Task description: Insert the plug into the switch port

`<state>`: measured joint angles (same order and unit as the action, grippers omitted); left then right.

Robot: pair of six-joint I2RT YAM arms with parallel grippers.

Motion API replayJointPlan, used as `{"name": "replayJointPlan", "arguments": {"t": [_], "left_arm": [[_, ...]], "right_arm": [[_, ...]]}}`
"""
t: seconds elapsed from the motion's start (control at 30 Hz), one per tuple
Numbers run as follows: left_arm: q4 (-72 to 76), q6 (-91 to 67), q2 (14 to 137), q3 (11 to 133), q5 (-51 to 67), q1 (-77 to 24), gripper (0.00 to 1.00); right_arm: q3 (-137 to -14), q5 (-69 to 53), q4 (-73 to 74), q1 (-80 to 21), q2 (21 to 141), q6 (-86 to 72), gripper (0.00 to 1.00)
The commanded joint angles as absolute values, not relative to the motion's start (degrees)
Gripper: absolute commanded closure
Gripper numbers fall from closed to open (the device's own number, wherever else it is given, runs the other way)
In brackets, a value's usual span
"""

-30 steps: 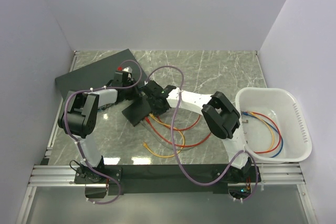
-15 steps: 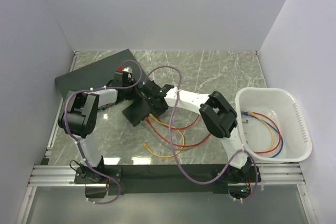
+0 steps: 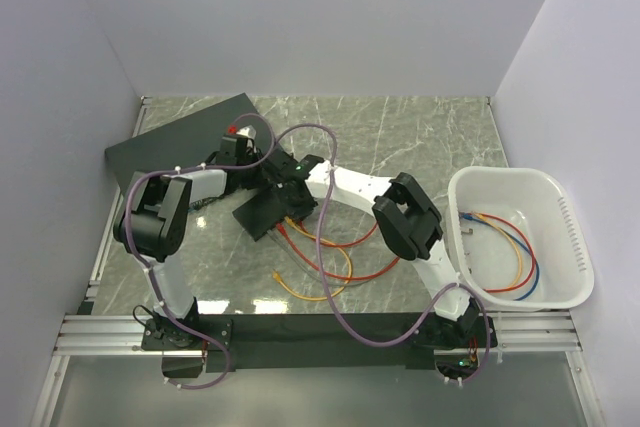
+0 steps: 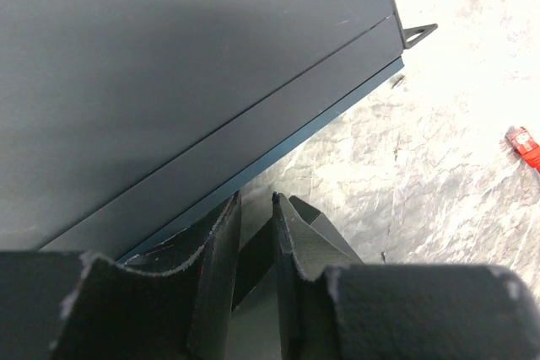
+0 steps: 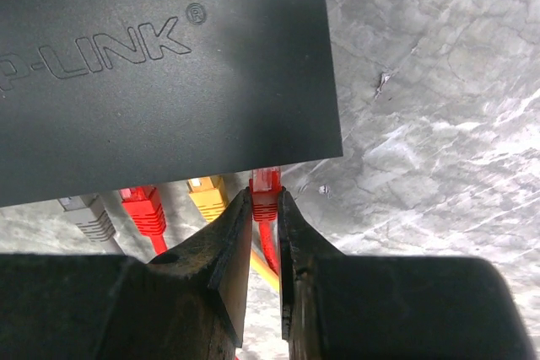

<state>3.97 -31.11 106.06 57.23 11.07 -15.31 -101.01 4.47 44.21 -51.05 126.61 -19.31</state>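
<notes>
The small matte-black switch box point(image 3: 256, 215) lies at mid-table; in the right wrist view its top point(image 5: 160, 56) reads TP-LINK. My right gripper point(image 5: 263, 196) is shut on a red plug point(image 5: 265, 186), whose clear tip sits at the box's port edge, at the right end. A yellow plug point(image 5: 207, 196), another red plug point(image 5: 143, 208) and a grey plug point(image 5: 86, 213) sit in a row to its left. My left gripper point(image 4: 256, 201) is closed on a black edge of the switch box point(image 4: 253, 255), just in front of the big slab. From above, the two grippers, left point(image 3: 264, 181) and right point(image 3: 291, 207), meet at the box.
A large dark slab with a blue front strip point(image 4: 169, 82) lies at the back left point(image 3: 180, 137). Red and orange cables point(image 3: 325, 265) loop on the marble in front of the box. A white tub point(image 3: 565, 237) with more cables stands at the right. A loose red plug point(image 4: 525, 147) lies by the slab.
My right gripper has stayed in place, holding the red plug at the switch box's edge. The left arm has hardly moved.
</notes>
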Motion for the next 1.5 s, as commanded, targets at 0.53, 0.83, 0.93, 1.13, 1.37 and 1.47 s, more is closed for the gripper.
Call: {"name": "replayJointPlan", "arguments": {"t": [0.53,0.83,0.93,1.13,1.37,1.47], "left_arm": [[-2.9,-27.3,110.2,57.7,13.2,-20.5,0.73],[-3.0,-27.1,111.2,58.1,13.1,-21.3,0.73],[-2.9,-27.2,111.6,58.1,12.9,-21.6,0.73],[-2.7,-29.0,111.2,56.3,12.5,-22.6,0.73],[1.8,-32.3,110.7,50.8,15.0,-23.2,0.74],[3.6,-33.1,111.2,49.2,15.4,-24.3,0.74]], "right_arm": [[-116.2,-2.3,43.7,-49.1,128.0,-2.5,0.99],[-115.0,-6.7,42.5,-47.5,130.3,-1.0,0.99],[-114.9,-6.9,42.2,-47.1,131.2,-1.9,0.99],[-117.7,-2.4,43.8,-45.5,134.3,-5.2,0.99],[-121.3,5.3,47.1,-44.6,137.5,-9.5,0.99],[-121.3,6.7,46.9,-44.6,138.2,-10.6,0.99]]}}
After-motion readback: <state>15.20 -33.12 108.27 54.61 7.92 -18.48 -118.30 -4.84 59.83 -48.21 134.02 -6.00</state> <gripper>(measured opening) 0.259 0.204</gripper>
